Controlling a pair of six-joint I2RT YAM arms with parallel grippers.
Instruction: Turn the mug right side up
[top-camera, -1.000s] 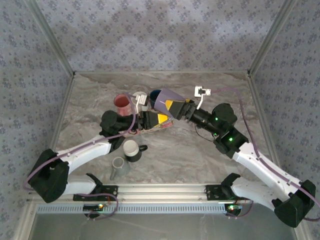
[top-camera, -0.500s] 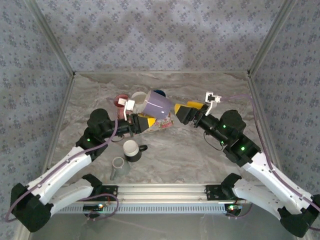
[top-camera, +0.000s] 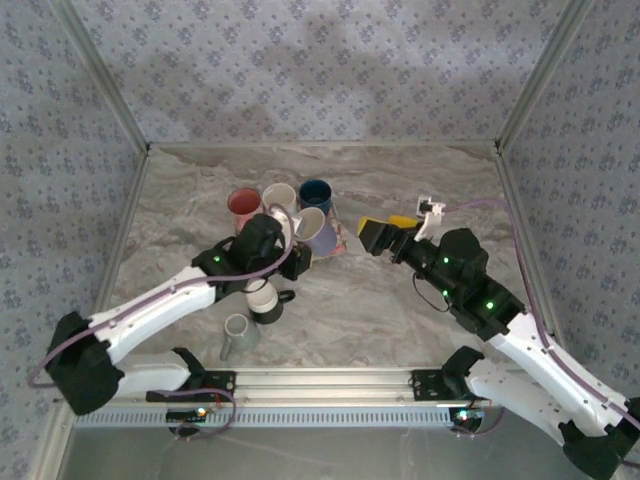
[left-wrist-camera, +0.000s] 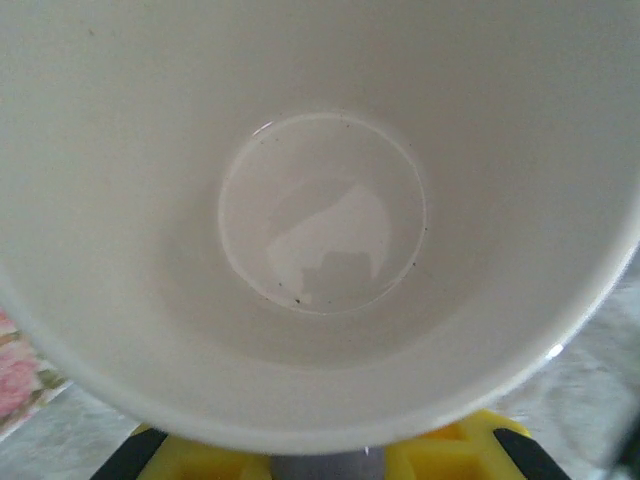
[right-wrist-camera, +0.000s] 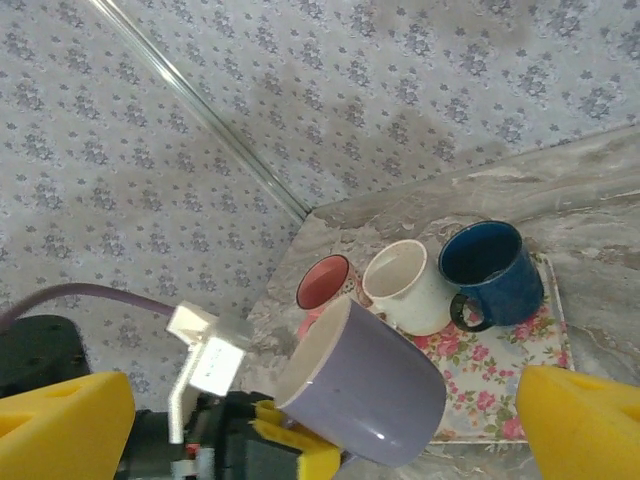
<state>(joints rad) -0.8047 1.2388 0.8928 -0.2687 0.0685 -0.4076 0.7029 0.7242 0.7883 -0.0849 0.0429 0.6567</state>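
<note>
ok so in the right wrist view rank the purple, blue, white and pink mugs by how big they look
1. purple mug, nearest the camera
2. blue mug and white mug, about alike
3. pink mug, partly hidden

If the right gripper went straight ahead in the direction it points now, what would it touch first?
Most likely the purple mug, held tilted by the left gripper: it sits centred ahead of the open right gripper. Depth is unclear, so a near miss is possible.

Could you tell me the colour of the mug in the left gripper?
The mug is lilac; right wrist view shows it best.
</note>
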